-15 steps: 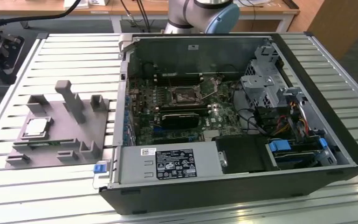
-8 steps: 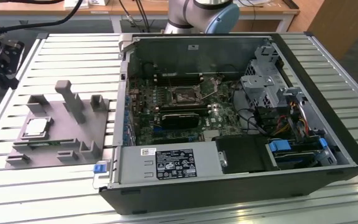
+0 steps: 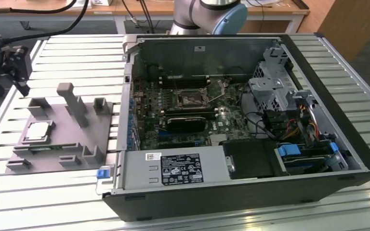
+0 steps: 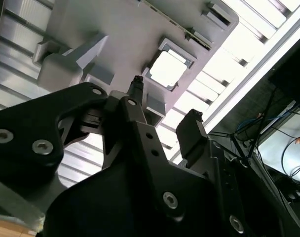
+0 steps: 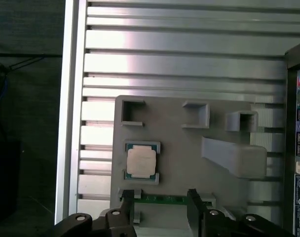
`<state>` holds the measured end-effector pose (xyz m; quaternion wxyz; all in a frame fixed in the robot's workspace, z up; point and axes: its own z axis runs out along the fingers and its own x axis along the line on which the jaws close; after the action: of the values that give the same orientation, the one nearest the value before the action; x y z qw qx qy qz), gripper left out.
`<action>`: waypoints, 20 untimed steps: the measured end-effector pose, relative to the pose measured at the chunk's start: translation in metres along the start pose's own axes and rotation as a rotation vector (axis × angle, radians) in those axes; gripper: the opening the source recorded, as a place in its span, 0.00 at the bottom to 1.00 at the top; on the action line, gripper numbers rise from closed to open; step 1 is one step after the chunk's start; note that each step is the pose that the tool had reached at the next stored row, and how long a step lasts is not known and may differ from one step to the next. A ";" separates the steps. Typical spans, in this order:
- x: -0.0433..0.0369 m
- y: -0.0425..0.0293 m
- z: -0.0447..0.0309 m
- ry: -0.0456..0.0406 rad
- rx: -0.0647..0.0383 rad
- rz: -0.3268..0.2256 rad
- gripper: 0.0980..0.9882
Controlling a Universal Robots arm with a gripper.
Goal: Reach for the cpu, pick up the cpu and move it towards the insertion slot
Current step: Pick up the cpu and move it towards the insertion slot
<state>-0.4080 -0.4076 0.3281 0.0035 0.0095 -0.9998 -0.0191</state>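
Jaws stand wide apart on our gripper (image 5: 161,202), holding nothing; we hover near the cpu (image 5: 141,162) without touching it. It lies in the grey fixture (image 5: 179,143), well apart from the insertion slot (image 3: 190,99) inside the computer case (image 3: 249,202).

We see the cpu (image 5: 141,162) with a smooth metal lid, kinda brushed and pale, with a sheen. The fixture (image 5: 174,143) looks like matt grey plastic to us. The table (image 5: 179,64) is ribbed bare metal with a satin shine. The gripper (image 5: 160,195) is matt black with bright metal screws. The slot (image 3: 190,98) has a silvery metal frame.
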 end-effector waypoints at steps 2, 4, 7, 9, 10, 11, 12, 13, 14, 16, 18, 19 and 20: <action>0.0002 -0.0001 0.0036 0.0020 0.000 0.000 0.55; 0.0006 -0.0004 0.0073 0.0035 0.000 0.000 0.61; 0.0015 -0.0010 0.0126 0.0048 0.000 0.000 0.68; 0.0022 -0.0018 0.0162 0.0048 0.000 0.000 0.68; 0.0026 -0.0023 0.0182 0.0048 0.000 0.000 0.68; 0.0029 -0.0028 0.0199 0.0049 0.000 0.001 0.68; 0.0033 -0.0035 0.0217 0.0050 0.000 0.000 0.68; 0.0038 -0.0043 0.0234 0.0052 0.000 0.000 0.68; 0.0043 -0.0051 0.0252 0.0053 0.000 0.000 0.68; 0.0052 -0.0063 0.0289 0.0055 0.000 0.001 0.68; 0.0059 -0.0078 0.0325 0.0062 0.000 0.000 0.68; 0.0061 -0.0085 0.0344 0.0068 0.000 0.000 0.68; 0.0061 -0.0091 0.0361 0.0077 0.000 0.001 0.68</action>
<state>-0.4142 -0.4154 0.2917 0.0073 0.0093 -0.9997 -0.0192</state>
